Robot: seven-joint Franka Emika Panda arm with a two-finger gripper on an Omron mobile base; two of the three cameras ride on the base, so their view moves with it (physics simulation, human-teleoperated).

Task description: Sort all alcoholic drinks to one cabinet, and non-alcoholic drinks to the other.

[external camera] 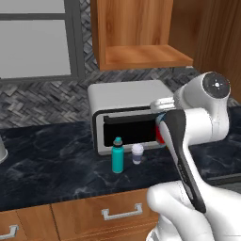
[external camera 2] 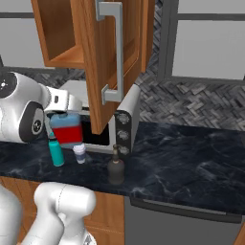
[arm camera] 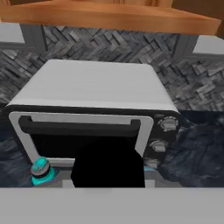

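My gripper [external camera 2: 61, 115] is shut on the top of the squarish blue bottle [external camera 2: 66, 130] with the red label and holds it above the counter, in front of the toaster oven and below the open wooden cabinet [external camera 2: 60, 36]. In the hand view its black cap [arm camera: 107, 168] fills the lower middle. The slim teal bottle [external camera: 117, 155] and the small pale cup [external camera: 137, 153] stand side by side on the counter. A near-black round bottle [external camera 2: 116, 167] stands further right. The cabinet door [external camera 2: 98, 72] with its silver bar handle hangs open.
A white toaster oven [external camera: 124, 101] sits at the back of the dark marble counter [external camera 2: 191, 158], under the cabinet's shelf floor [external camera: 146, 56]. Low drawers [external camera: 103, 214] with silver handles run along the counter's front. Windows flank the cabinet.
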